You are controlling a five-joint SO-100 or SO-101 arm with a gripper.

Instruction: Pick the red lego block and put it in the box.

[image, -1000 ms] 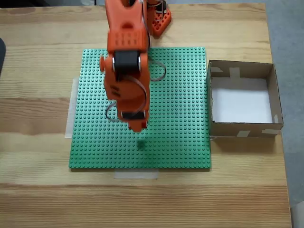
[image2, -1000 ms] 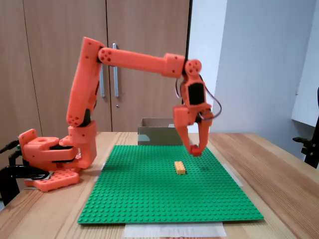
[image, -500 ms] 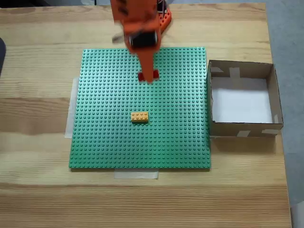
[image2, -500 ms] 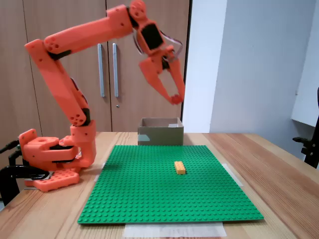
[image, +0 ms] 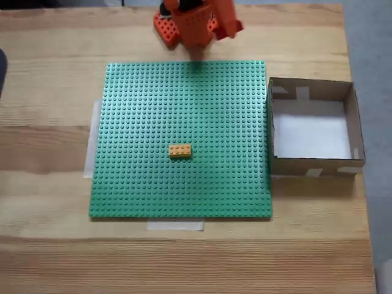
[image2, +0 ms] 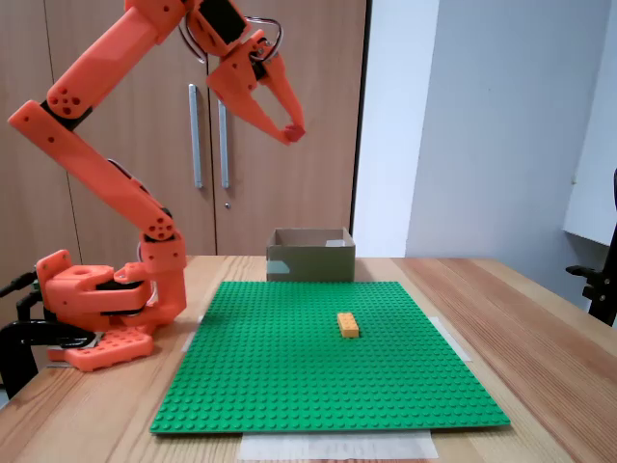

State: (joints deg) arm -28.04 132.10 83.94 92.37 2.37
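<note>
In a fixed view from the side, my gripper (image2: 291, 133) hangs high in the air above the edge of the green baseplate (image2: 318, 376) nearest the arm's base. Its fingers meet at the tips, and a small red piece shows pinched there: the red lego block (image2: 294, 134). The brown cardboard box (image: 312, 125) stands open beside the plate's right edge in a fixed view from above, and its white floor is bare. In that view the blurred orange arm (image: 196, 21) sits at the top edge, and the block does not stand out from it.
An orange-yellow brick (image: 179, 150) lies near the middle of the green baseplate (image: 135, 110). The arm's base (image2: 96, 299) stands on the wooden table beside the plate. Wooden cupboard doors (image2: 289, 193) rise behind the box (image2: 310, 254).
The arm has swung up and back from low over the plate's middle to high above its base-side edge. The orange-yellow brick it covered from above now shows. The gripper has stayed shut throughout.
</note>
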